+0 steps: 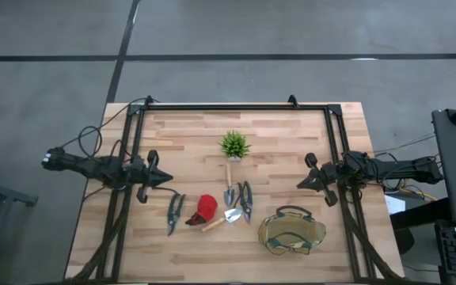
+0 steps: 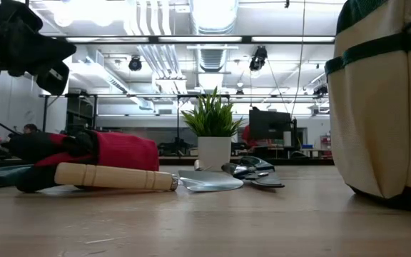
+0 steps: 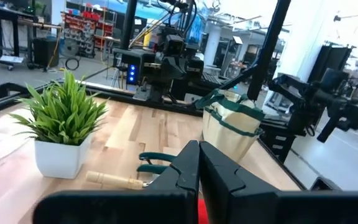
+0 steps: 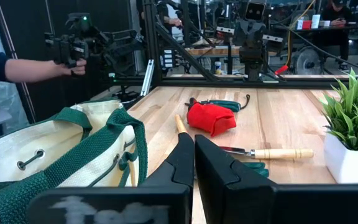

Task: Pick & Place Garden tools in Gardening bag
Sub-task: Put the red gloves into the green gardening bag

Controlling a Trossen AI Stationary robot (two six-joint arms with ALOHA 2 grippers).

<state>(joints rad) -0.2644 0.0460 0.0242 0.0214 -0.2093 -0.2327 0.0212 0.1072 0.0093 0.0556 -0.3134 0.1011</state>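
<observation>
Tools mid-table, bag nr front edge, sides open.

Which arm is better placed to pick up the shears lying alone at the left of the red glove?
Left. The left end effector hovers close above those shears, while the right end effector waits beyond the other tools.

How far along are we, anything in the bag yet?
Nothing looks done: the gardening bag appears to hold no tools. Nothing is in hand; the left pincer and right pincer hang shut over the table sides. Left to place: the shears, red glove, two trowels and second shears.
</observation>
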